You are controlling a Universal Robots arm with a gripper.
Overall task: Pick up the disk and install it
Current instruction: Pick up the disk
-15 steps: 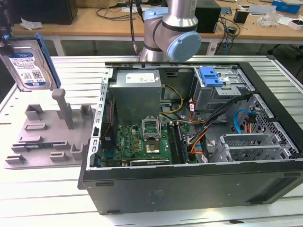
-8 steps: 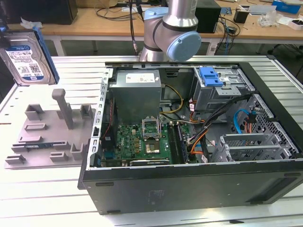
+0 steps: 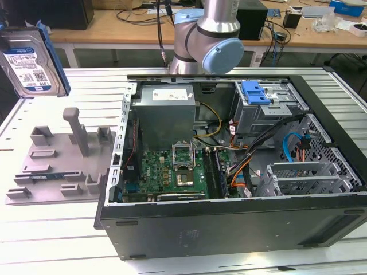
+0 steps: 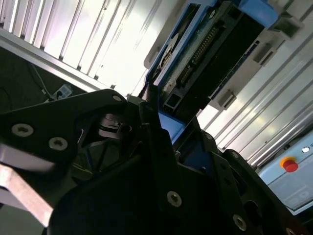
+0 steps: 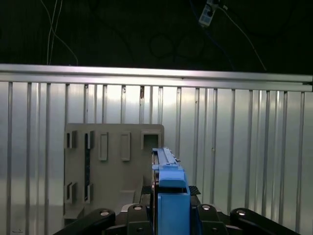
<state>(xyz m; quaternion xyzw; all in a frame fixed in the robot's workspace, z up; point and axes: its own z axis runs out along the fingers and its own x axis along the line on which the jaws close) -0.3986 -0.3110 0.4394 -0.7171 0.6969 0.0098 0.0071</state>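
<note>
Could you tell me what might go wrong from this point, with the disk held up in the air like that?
1. The gripper clamps the disk near one end, up above the grey fixture. A slip could drop it onto the fixture's posts.
2. Loose cables cross the open case beside the drive bay. The disk may snag on them going in.

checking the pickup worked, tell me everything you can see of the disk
The disk is a flat silver metal drive with a white-and-blue label, framed by a blue plastic rail. It is held upright in the air near the grey tray, outside the computer case. In both wrist views black fingers clamp its blue-railed edge.
</note>
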